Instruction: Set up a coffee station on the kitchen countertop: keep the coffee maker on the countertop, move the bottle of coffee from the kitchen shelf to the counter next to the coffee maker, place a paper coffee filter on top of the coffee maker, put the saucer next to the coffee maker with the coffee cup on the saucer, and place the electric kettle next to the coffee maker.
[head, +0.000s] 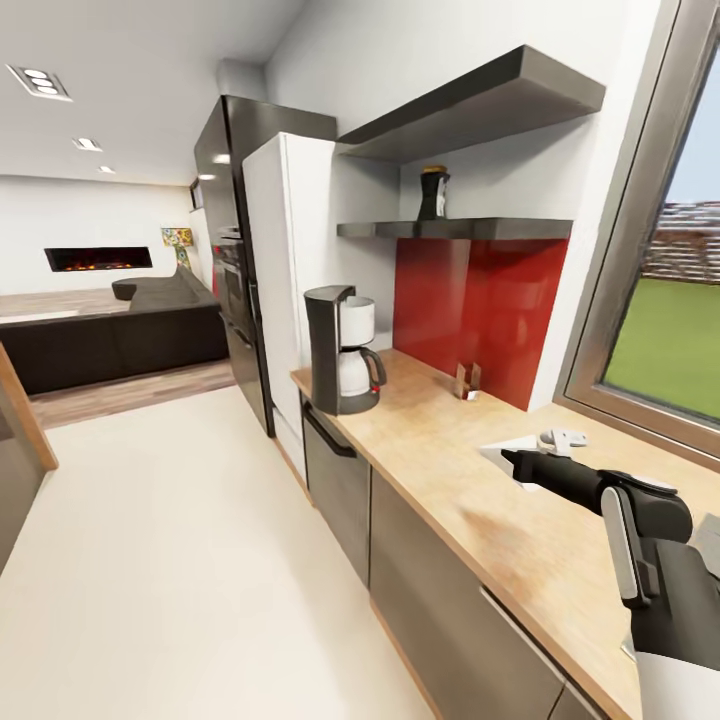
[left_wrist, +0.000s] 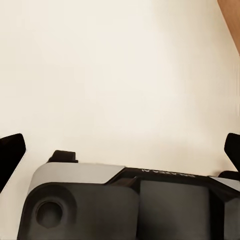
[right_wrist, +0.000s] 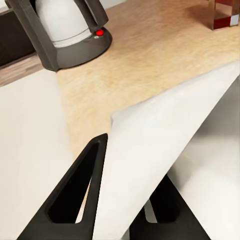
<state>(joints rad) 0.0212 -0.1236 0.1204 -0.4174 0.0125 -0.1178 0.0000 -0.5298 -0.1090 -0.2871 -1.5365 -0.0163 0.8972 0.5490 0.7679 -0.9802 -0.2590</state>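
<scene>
Our right gripper (right_wrist: 117, 200) pinches the white paper coffee filter (right_wrist: 165, 145) — a creased sheet — the coffee maker (head: 342, 350) mid-frame, our left claw's state unclear.

Daylight from the window (head: 668, 330) is brightening the sharply rendered countertop (head: 470, 470), with straight lines staying straight toward the edges.
</scene>
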